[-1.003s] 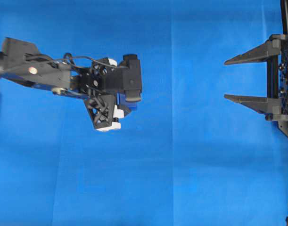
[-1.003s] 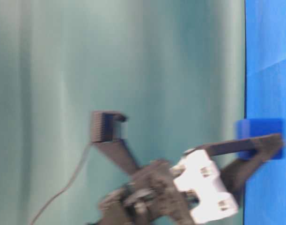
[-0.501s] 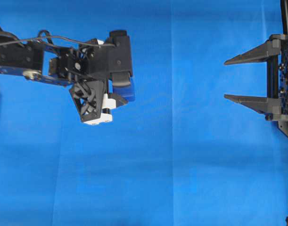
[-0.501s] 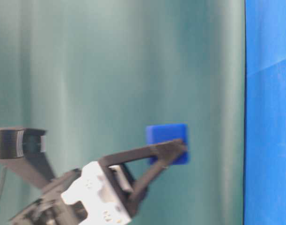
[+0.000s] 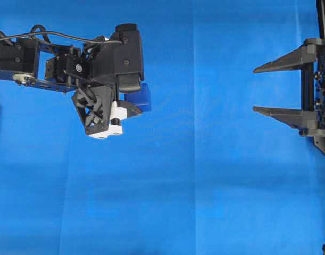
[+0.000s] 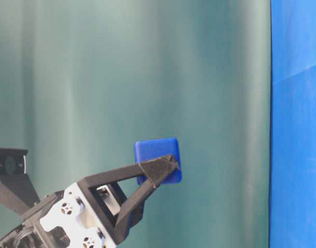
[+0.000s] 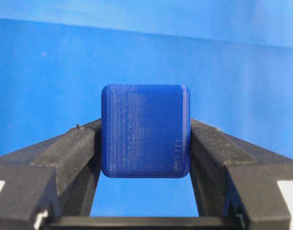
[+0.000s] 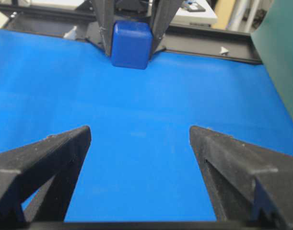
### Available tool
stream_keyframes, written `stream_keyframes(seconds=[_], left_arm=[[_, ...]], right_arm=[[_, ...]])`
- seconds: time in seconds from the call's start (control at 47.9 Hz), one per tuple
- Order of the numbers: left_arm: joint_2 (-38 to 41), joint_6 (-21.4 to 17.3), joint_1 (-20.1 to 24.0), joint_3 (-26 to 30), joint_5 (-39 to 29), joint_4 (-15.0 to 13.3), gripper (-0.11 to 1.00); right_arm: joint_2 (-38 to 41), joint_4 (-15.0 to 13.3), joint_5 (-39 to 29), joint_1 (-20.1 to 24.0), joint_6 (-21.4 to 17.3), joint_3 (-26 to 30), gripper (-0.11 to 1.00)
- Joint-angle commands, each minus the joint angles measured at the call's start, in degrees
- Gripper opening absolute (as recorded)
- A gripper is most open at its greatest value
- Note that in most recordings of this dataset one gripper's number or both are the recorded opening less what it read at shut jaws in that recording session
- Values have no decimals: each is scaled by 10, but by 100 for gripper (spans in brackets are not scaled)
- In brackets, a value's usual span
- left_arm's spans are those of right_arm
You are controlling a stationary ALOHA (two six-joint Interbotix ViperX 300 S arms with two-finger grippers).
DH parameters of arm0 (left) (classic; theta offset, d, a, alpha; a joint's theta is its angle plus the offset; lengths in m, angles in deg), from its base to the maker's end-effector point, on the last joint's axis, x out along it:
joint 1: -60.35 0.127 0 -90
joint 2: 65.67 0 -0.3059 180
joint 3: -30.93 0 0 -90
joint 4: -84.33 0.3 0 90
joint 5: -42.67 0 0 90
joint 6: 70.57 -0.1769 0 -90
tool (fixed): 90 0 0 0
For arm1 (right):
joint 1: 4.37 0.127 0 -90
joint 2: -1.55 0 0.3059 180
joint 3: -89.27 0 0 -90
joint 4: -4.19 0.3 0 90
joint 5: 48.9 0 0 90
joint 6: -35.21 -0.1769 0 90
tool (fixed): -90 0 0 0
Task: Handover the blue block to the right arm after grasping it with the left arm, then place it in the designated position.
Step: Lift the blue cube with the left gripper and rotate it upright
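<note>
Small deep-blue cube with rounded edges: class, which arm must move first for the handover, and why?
Left. Its hand grips the small deep-blue cube above the bright-blue cloth, far from the right hand, which waits open at the cloth's edge, facing the cube. So the left should probably carry it across.

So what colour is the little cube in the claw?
Deep blue: the blue block shows best in the left wrist view.

The left arm [image 5: 56, 66] is black, with white brackets [image 5: 115, 111] behind its tapered fingers and a thin cable [image 5: 61, 36] along its top. The right arm [image 5: 314, 85] is all black, with tapered fingers [image 8: 45, 158].
</note>
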Motion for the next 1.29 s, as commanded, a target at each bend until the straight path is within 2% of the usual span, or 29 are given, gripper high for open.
stream_keyframes(seconds=[0.0, 1.274], left_arm=[[-16, 0, -1, 12, 3, 2, 46], [-18, -3, -1, 9, 17, 2, 46]], right_arm=[[3, 1, 5, 0, -1, 12, 97], [3, 2, 4, -1, -1, 12, 97]])
